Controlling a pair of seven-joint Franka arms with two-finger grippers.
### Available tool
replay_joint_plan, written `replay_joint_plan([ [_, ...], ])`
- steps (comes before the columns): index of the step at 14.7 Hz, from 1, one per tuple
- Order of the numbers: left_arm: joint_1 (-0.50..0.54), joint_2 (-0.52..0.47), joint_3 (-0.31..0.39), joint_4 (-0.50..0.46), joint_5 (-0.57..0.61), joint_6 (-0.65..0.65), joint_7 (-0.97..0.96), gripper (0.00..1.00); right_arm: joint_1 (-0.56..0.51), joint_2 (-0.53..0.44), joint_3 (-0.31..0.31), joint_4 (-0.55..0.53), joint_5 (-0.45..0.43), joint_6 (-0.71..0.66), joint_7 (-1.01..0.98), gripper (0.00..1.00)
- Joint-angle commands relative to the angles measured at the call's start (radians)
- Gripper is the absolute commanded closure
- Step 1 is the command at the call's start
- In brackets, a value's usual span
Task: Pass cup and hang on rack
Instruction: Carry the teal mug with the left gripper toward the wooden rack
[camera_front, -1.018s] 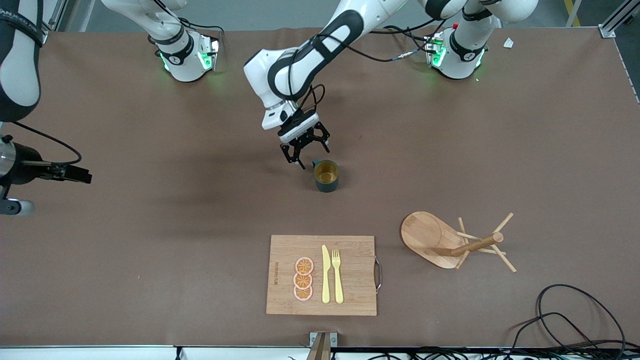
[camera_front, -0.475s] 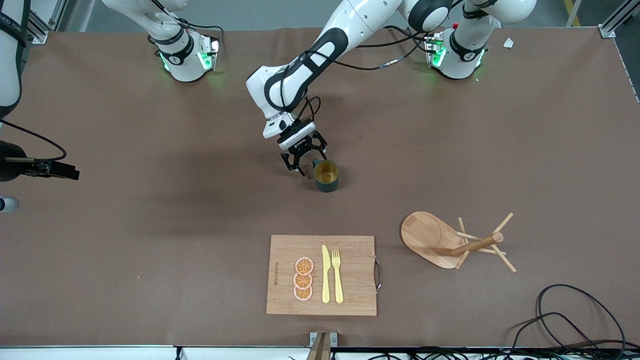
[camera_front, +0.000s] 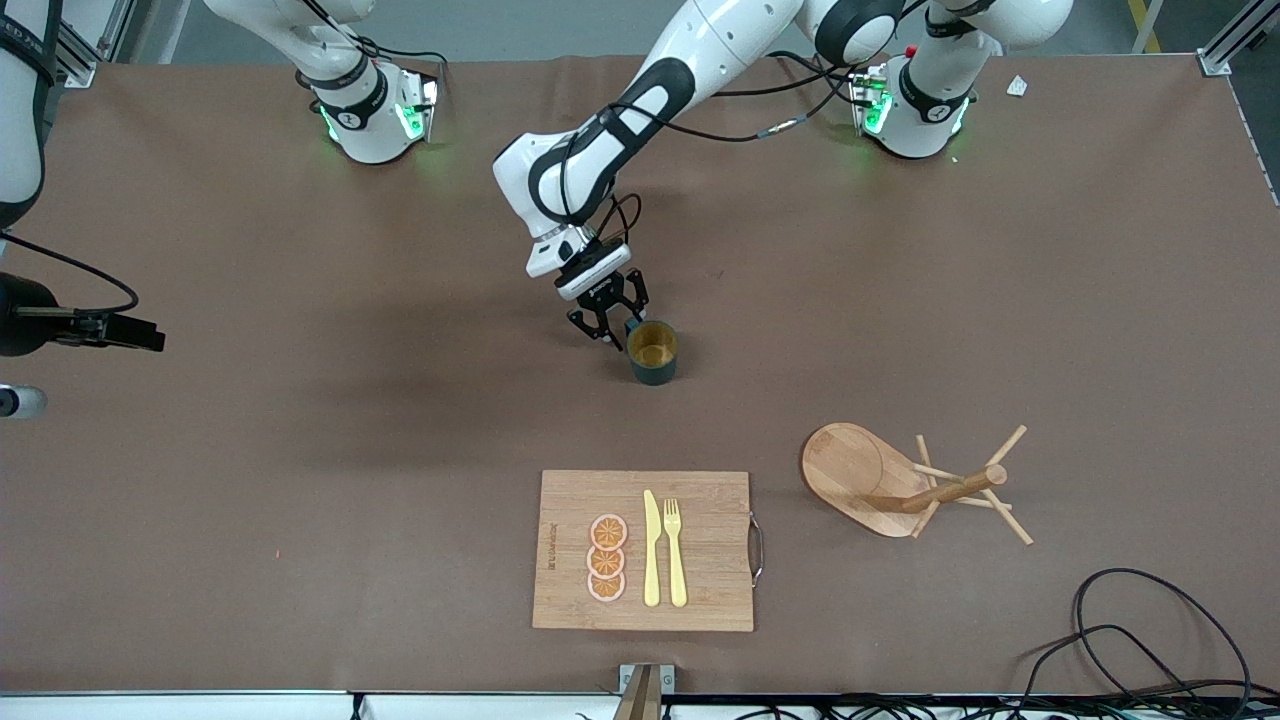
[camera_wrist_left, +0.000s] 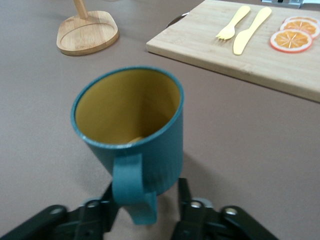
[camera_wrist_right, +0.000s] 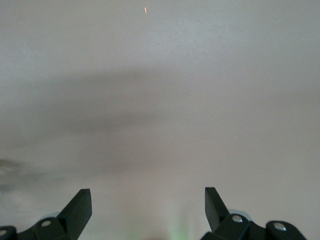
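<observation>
Front view: cup (camera_front: 653, 351) upright on the bench (camera_front: 300, 450); left gripper (camera_front: 608, 325) at its handle, right gripper (camera_front: 140, 333) waiting at the bench edge; rack (camera_front: 905, 481) nearer the camera than the cup. Left wrist view: left gripper's fingers (camera_wrist_left: 95, 212) straddle the cup's handle (camera_wrist_left: 134, 187), not visibly pinching. Right wrist view: right gripper (camera_wrist_right: 148, 206) spread wide over bare bench.

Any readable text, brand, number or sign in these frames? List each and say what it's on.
Board: a dark imprint along the edge toward the right arm's end, too small to read.
Arm bases: a small round mark on each black collar, not legible.
Cup, rack, knife, fork: no markings visible.
</observation>
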Motion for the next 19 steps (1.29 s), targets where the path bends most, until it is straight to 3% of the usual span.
replay_joint_plan([
  [1,-0.011,0.021,0.013,0.019,0.026,0.003,-0.007,0.78,0.001,-0.026,0.007,-0.013,0.014,-0.011,0.021,0.00],
  [4,-0.012,0.007,0.015,0.017,0.025,0.003,0.000,0.99,0.001,-0.054,0.009,-0.023,0.029,-0.016,0.088,0.00],
  [7,0.004,-0.040,0.007,0.017,0.008,0.003,0.048,0.99,-0.001,-0.123,0.009,-0.101,0.032,0.002,0.088,0.00],
  [12,0.101,-0.138,-0.007,0.017,-0.177,0.023,0.164,0.99,0.004,-0.244,0.006,-0.208,0.032,0.006,0.088,0.00],
  [19,0.260,-0.349,-0.003,0.013,-0.599,0.075,0.420,0.99,0.004,-0.304,0.003,-0.234,0.029,0.029,0.085,0.00],
])
